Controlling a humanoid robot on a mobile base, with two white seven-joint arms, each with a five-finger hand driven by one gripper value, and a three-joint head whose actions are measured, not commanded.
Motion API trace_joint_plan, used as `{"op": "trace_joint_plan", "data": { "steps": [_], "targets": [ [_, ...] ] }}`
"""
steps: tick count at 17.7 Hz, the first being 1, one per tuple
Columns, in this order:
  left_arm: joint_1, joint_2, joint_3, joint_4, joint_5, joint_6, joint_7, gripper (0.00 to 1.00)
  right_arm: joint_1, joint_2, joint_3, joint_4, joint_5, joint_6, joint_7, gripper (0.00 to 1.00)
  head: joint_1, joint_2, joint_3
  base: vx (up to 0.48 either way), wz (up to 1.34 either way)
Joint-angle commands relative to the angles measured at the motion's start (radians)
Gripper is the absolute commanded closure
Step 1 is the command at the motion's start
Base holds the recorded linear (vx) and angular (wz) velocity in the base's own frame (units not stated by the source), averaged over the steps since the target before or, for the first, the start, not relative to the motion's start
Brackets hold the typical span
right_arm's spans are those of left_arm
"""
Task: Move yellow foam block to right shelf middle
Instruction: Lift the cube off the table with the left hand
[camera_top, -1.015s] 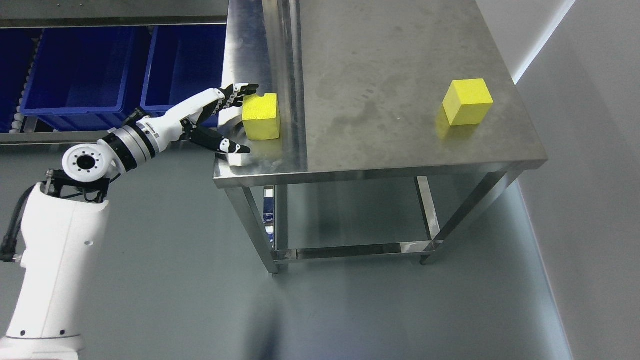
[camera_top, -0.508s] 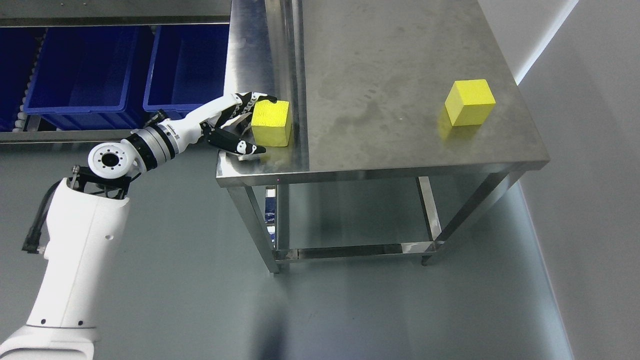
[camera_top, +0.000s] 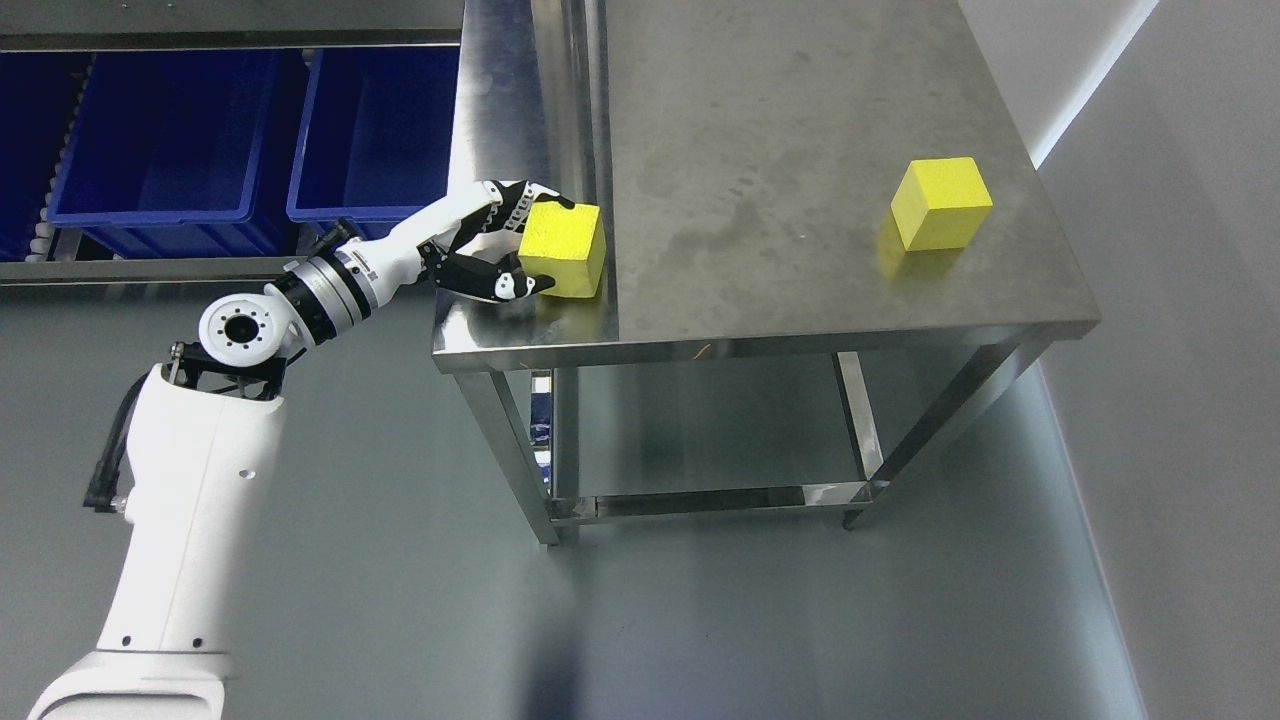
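Note:
A yellow foam block sits at the left end of the steel table, close to the seam between its two top panels. My left hand comes in from the lower left and is shut on this block, with fingers over its far left edge and the thumb against its near left side. Whether the block rests on the surface or is slightly lifted I cannot tell. A second yellow foam block stands alone near the table's right edge. My right arm does not show.
Three blue bins stand on a rack behind and left of the table. The table has a low crossbar frame underneath. A pale wall runs close along the table's right side. Grey floor lies in front.
My left hand has closed around the near block and moved right with it, from the left panel toward the seam. The arm has followed. The far block has stayed in place.

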Motion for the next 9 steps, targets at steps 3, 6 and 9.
{"op": "trace_joint_plan", "data": {
  "steps": [3,6,9],
  "targets": [
    [-0.038,-0.182,0.274,0.001,0.011,-0.003,0.020,0.63,0.002,-0.017,0.000,-0.017,0.003,0.001,0.001,0.00,0.0000,0.000,0.000,-0.001,0.01],
    [-0.039,-0.182,0.279,-0.003,0.226,-0.005,0.212,0.61,0.002,-0.017,0.000,-0.017,0.003,0.001,0.001,0.00,0.0000,0.000,0.000,-0.010,0.06],
    [-0.045,-0.182,0.272,-0.003,0.356,-0.069,0.401,0.61,0.002,-0.017,0.000,-0.017,0.003,0.001,0.001,0.00,0.0000,0.000,0.000,-0.015,0.16]
  ]
}}
